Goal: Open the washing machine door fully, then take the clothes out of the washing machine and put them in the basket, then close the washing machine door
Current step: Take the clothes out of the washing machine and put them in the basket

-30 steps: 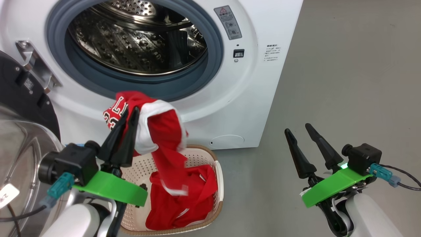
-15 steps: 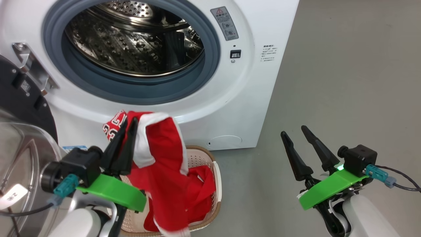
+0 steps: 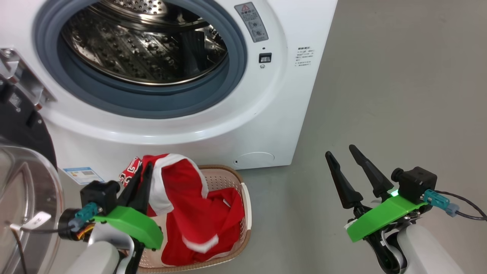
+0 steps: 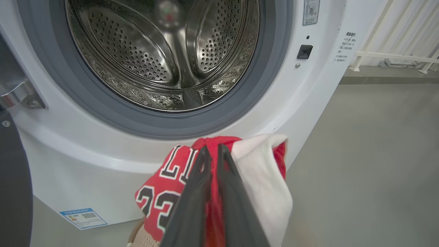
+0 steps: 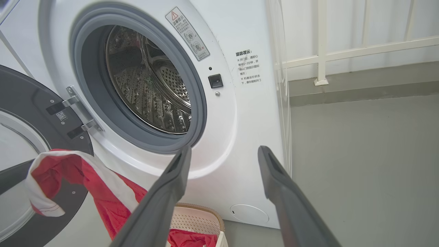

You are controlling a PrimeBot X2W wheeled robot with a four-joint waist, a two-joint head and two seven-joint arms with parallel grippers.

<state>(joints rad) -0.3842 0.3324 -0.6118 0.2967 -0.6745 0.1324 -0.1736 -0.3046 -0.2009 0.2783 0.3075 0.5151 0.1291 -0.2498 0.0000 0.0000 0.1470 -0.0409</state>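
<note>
Clothes hang from the clamped left pincer into the basket; right pincer stands spread, empty.

My left gripper and right gripper each had two long, tapering black fingers on a bright green plate. Beside each sat a boxy black camera block with a teal connector and a thin dark cable, above pale, rounded forearms.
</note>
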